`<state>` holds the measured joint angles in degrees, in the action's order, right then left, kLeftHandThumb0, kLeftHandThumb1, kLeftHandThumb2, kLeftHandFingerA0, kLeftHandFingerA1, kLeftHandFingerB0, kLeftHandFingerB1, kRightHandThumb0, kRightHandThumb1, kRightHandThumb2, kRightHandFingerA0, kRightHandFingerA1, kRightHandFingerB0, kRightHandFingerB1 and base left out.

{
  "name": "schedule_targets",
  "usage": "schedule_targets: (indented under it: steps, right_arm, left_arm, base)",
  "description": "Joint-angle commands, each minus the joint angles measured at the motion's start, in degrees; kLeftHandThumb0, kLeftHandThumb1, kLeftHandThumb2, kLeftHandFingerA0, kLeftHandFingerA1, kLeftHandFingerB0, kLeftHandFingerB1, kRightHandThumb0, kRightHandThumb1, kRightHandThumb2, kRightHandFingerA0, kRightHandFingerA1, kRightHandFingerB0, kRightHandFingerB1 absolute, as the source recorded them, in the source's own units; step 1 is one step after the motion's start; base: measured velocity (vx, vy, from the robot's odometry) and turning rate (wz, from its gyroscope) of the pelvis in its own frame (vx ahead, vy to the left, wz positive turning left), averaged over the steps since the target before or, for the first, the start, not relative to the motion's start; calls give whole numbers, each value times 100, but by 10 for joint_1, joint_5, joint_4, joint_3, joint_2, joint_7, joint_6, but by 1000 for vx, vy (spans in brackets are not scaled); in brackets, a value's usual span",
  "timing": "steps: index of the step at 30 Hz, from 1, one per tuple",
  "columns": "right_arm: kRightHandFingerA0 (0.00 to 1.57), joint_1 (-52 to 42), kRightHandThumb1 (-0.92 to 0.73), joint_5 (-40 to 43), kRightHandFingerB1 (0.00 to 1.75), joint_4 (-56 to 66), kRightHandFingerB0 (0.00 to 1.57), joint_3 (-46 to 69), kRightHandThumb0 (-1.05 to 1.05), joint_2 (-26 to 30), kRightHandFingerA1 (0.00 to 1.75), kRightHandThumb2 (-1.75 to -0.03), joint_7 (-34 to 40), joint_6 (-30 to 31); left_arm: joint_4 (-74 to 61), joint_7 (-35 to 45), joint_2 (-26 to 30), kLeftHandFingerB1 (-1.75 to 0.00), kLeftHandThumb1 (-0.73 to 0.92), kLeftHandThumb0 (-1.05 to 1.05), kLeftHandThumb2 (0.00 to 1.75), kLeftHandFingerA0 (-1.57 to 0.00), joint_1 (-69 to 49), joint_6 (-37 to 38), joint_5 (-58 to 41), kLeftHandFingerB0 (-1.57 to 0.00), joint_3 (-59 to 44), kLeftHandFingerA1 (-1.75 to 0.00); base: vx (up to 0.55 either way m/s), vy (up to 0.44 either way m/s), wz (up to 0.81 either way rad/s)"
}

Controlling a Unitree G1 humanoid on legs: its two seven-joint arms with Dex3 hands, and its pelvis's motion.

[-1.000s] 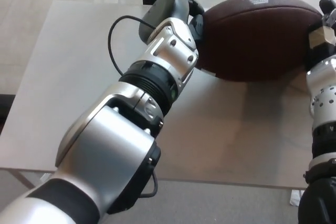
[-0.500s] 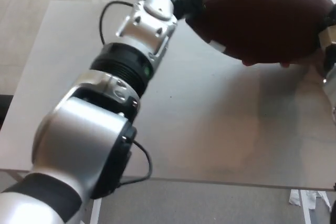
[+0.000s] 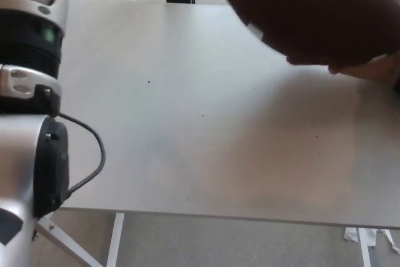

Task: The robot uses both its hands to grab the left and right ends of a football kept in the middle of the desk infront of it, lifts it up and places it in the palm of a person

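Nearest me, my left forearm (image 3: 28,123) has swung off to the desk's (image 3: 206,123) left edge; neither hand shows, so finger state I can't tell. Beyond, the football (image 3: 319,14) now rests above the desk's far right on a person's hand (image 3: 369,68). I'd call it delivered.

a single view from the robot's head looks steeply down and forward across the pale grey worktop (image 3: 206,123), whose near edge runs along the bottom of the frame with floor showing beneath it. the camera sits close: the robot's left arm (image 3: 28,92) fills the left edge as a large silver and black mass, cut off by the frame. at the far top right, a brown football (image 3: 319,14) is cropped by the top and right borders.
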<state>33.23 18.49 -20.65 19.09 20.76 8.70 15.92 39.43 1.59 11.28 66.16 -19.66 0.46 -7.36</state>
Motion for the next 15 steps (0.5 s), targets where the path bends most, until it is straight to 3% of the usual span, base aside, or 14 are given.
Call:
schedule_targets:
  steps: [1, 2, 3, 4, 5, 6, 7, 8, 10, 11, 12, 13, 14, 15]
  right_arm:
    - [0, -234, -92, 120, 0, 294, 0, 180, -105, 133, 0, -78, -172, 74]
    - [0, -267, -92, 130, 0, 321, 0, 209, -105, 128, 0, -77, -174, 78]
    - [0, -312, -79, 143, 12, 354, 0, 252, -105, 118, 9, -124, -181, 77]
    - [0, -416, -81, 172, 14, 437, 0, 352, -95, 78, 15, -123, -181, 73]
    - [0, -475, -92, 185, 25, 476, 0, 406, -93, 44, 32, -74, -178, 53]
    - [2, -512, -92, 186, 26, 494, 3, 430, -89, 10, 35, -71, -170, 21]
    - [2, -525, -92, 187, 26, 495, 3, 437, -89, 1, 35, -71, -168, 10]
    - [2, -583, -79, 194, 42, 520, 10, 457, -90, -51, 45, -114, -167, -23]
    - [1, -626, -50, 196, 48, 518, 0, 470, -36, -94, 51, -110, -172, -72]
    - [1, -635, -50, 196, 48, 514, 0, 470, -36, -103, 51, -110, -173, -87]
    - [29, -662, -69, 168, 44, 485, 17, 468, -74, -143, 51, -103, -171, -145]
    - [46, -683, -81, 137, 31, 438, 26, 471, -73, -191, 41, -65, -160, -225]
    - [87, -683, -63, 137, 46, 399, 21, 475, -72, -212, 97, -97, -156, -269]
    - [87, -683, -63, 140, 46, 387, 21, 476, -72, -214, 97, -97, -155, -278]
  left_arm:
    - [-518, 136, 101, -10, 92, -88, 77, 0, -373, -165, -202, 0, -238, -20]
    - [-559, 142, 98, -9, 92, -89, 77, 0, -418, -173, -213, 0, -267, -18]
    - [-602, 159, 93, -7, 87, -94, 125, -1, -484, -172, -218, 0, -308, -27]
    - [-676, 201, 65, -21, 74, -98, 94, -5, -638, -153, -235, -8, -420, -43]
    - [-707, 220, 42, -27, 71, -86, 115, -2, -722, -132, -245, -1, -484, -50]
    - [-708, 231, 26, -28, 92, -89, 70, -14, -770, -106, -258, -9, -526, -43]
    - [-710, 230, 20, -28, 92, -89, 70, -14, -788, -96, -266, -9, -534, -43]
    - [-702, 240, -2, -29, 92, -87, 70, -18, -842, -59, -286, -9, -585, -45]
    - [-687, 237, -24, -36, 74, -89, 111, -20, -886, -8, -296, -5, -612, -54]
    - [-682, 234, -29, -36, 74, -89, 111, -20, -898, 8, -300, -5, -615, -54]
    - [-655, 237, -57, -40, 77, -86, 112, -23, -934, 61, -310, -4, -637, -56]
    - [-577, 254, -80, -42, 74, -81, 110, -23, -966, 148, -318, -6, -657, -57]
    - [-511, 262, -84, -45, 75, -86, 108, -27, -978, 204, -313, -9, -661, -58]
    - [-500, 259, -85, -45, 75, -86, 108, -27, -981, 216, -310, -9, -656, -58]
  base:
    - [0, 0, 0]
    - [0, 0, 0]
    - [0, 0, 0]
    - [0, 0, 0]
    - [0, 0, 0]
    - [0, 0, 0]
    - [0, 0, 0]
    - [0, 0, 0]
    - [0, 0, 0]
    - [0, 0, 0]
    - [0, 0, 0]
    - [0, 0, 0]
    - [0, 0, 0]
    - [0, 0, 0]
